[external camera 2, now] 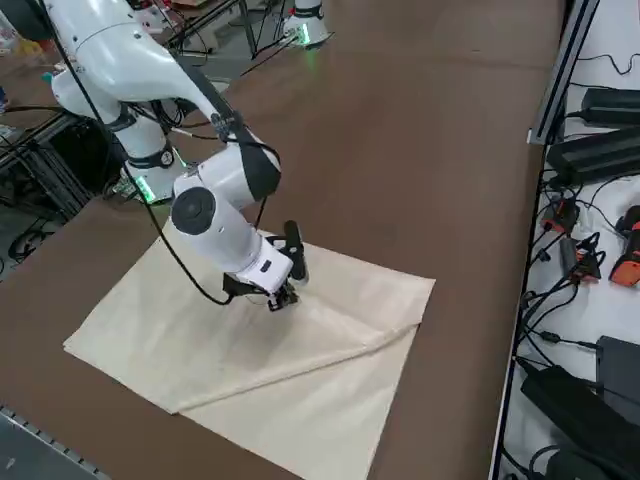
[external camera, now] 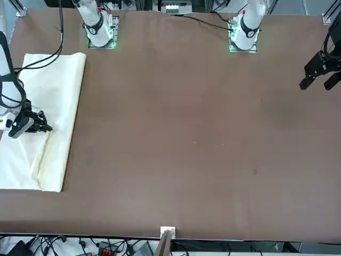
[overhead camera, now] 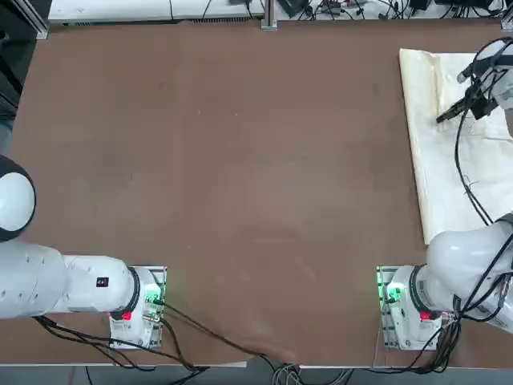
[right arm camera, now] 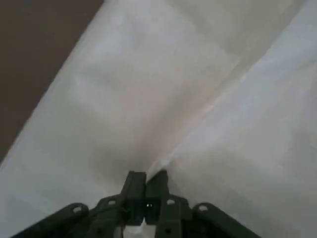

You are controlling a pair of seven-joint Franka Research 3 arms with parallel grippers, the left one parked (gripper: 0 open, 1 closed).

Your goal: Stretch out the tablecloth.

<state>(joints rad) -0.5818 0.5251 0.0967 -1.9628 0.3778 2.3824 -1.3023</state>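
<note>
We see a brown table [overhead camera: 240,160] with a folded cloth on it. Past its far edge lie black cables [overhead camera: 353,10]. Beyond its right edge sit what may be power adapters [external camera 2: 600,150].

Robot lab — cabled bench [overhead camera: 240,160]

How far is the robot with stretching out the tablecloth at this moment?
Early stage. Done: the right pincer has reached the tablecloth and sits on a folded edge, its fingers pressed together on the fabric. In hand: this pinch on the fold, near the table's right side. Left: the cloth lies folded with layers overlapping, so it must be pulled open and spread over the bare brown surface.
</note>
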